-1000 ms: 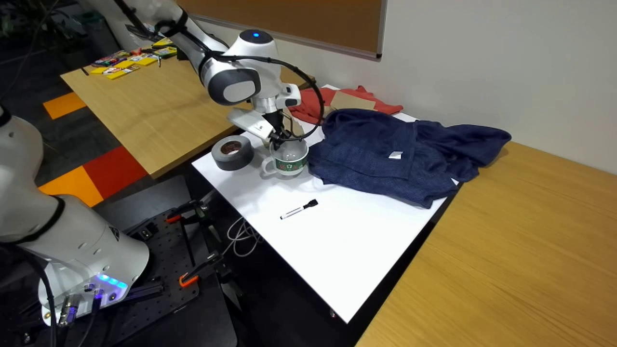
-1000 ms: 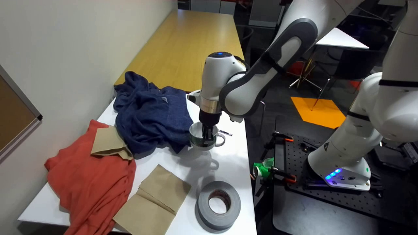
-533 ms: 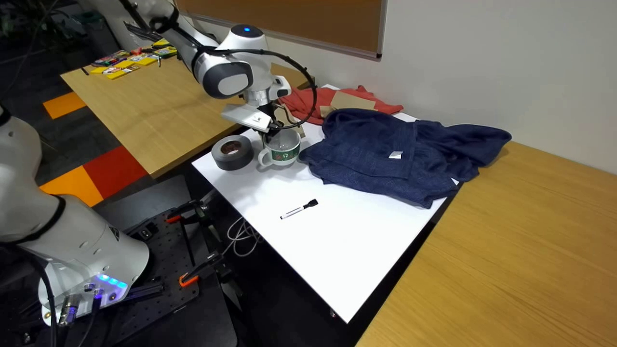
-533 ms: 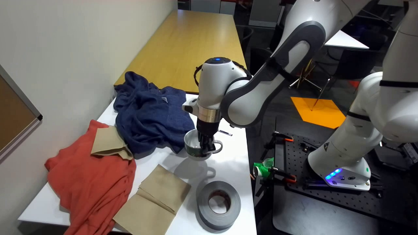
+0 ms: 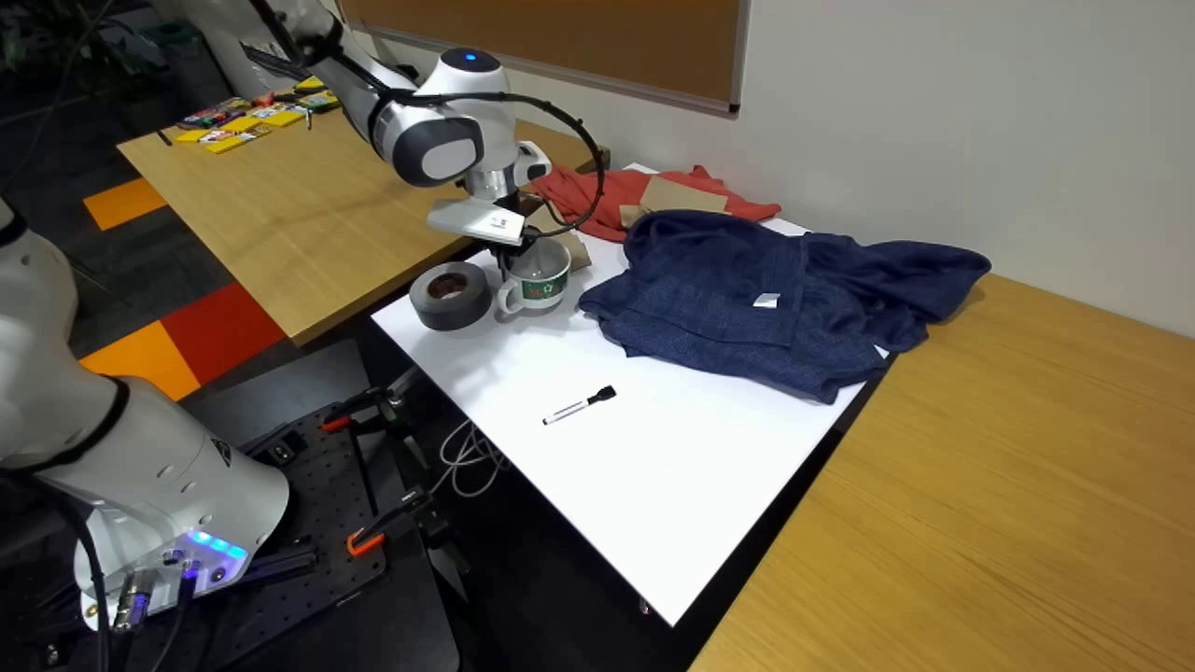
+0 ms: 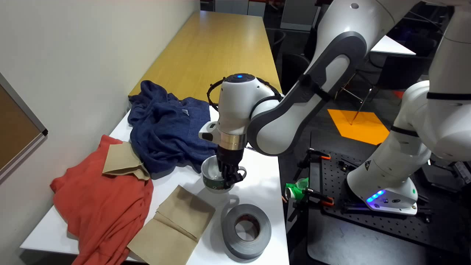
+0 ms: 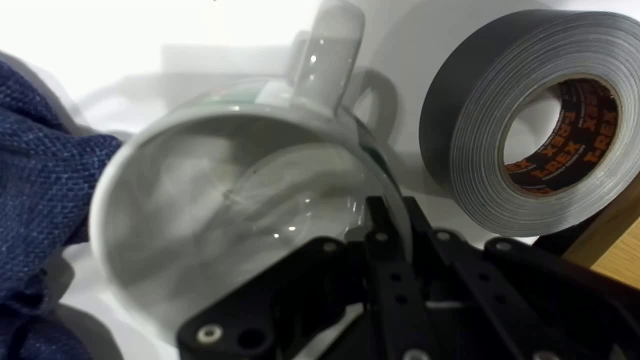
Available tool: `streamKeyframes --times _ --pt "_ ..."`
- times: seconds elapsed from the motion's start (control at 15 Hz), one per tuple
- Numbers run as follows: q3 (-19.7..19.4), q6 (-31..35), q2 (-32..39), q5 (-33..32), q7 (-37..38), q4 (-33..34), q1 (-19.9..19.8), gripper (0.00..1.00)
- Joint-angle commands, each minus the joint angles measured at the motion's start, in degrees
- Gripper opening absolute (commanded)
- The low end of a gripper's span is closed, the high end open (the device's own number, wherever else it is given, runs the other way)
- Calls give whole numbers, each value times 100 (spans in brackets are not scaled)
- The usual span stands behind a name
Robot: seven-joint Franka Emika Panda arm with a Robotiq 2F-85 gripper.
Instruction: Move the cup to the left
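Observation:
The cup (image 5: 544,289) is a low, round whitish-grey mug with a green patterned band and a side handle. It is upright over the white table (image 5: 644,467), beside the tape roll. It also shows in an exterior view (image 6: 210,174), partly hidden by my gripper (image 6: 232,177). In the wrist view, my gripper (image 7: 393,206) is shut on the cup's (image 7: 150,200) wall, with one finger inside and one outside the rim. The cup's shadow falls toward the tape. I cannot tell whether its base touches the table.
A grey tape roll (image 5: 450,295) sits close to the handle side. A navy garment (image 5: 747,289) lies on the cup's opposite side. Brown paper (image 6: 173,228) and a red cloth (image 6: 106,202) lie near the wall. A marker (image 5: 579,405) lies on the table.
The arm has carried the cup toward the tape roll and brown paper, leftward in an exterior view. The gripper has stayed shut on the cup. The tape, cloths and marker have not moved.

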Motion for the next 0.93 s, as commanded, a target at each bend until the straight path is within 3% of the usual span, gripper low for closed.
streamKeyframes --times 0.0,0.87 --pt "4 -161 107 -195 -176 269 45 2" --pt "-147 -85 600 -1201 12 596 182 2"
